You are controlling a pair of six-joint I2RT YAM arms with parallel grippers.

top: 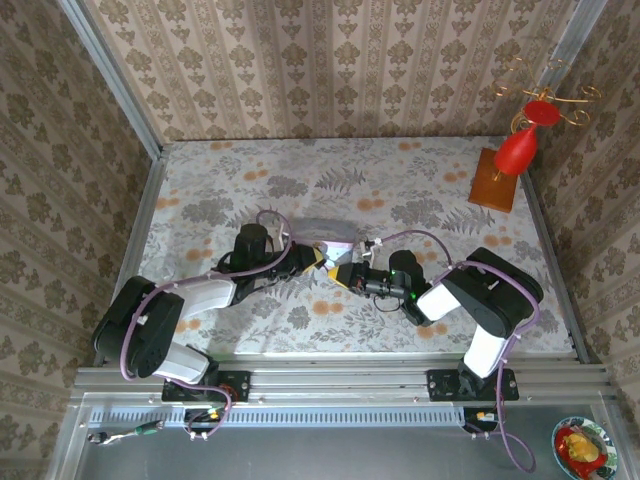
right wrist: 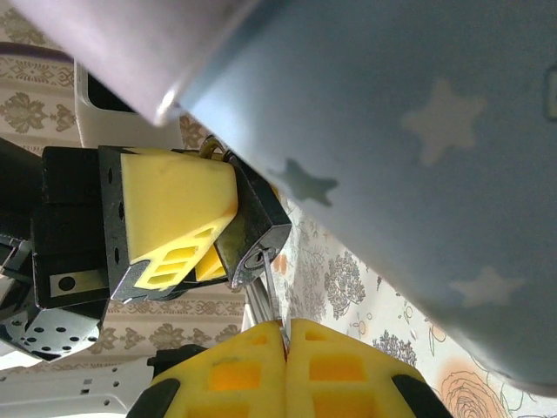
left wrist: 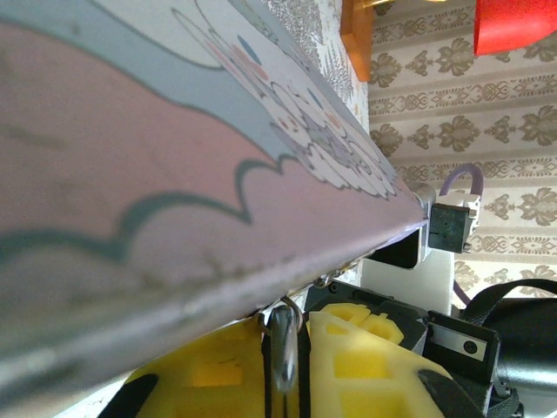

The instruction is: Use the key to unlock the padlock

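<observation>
The small black padlock [right wrist: 254, 228] hangs in the air beside the pastel-blue tin [right wrist: 418, 139], keyhole end toward my right wrist camera. My left gripper [left wrist: 291, 353] is shut on its silvery shackle [left wrist: 285, 344], yellow fingers [right wrist: 174, 205] on either side. The key [right wrist: 271, 296] is a thin dark sliver running from the keyhole down into my right gripper [right wrist: 285, 335], which is shut on it. From above, the left gripper [top: 322, 260] and right gripper [top: 346, 276] meet tip to tip at the table's middle, just in front of the tin [top: 325, 232].
A red ornament [top: 518, 148] on a wooden base [top: 494, 184] stands at the back right corner. Patterned walls enclose the table on three sides. The tin sits very close to both wrists. Open floral tabletop [top: 220, 190] lies to the left.
</observation>
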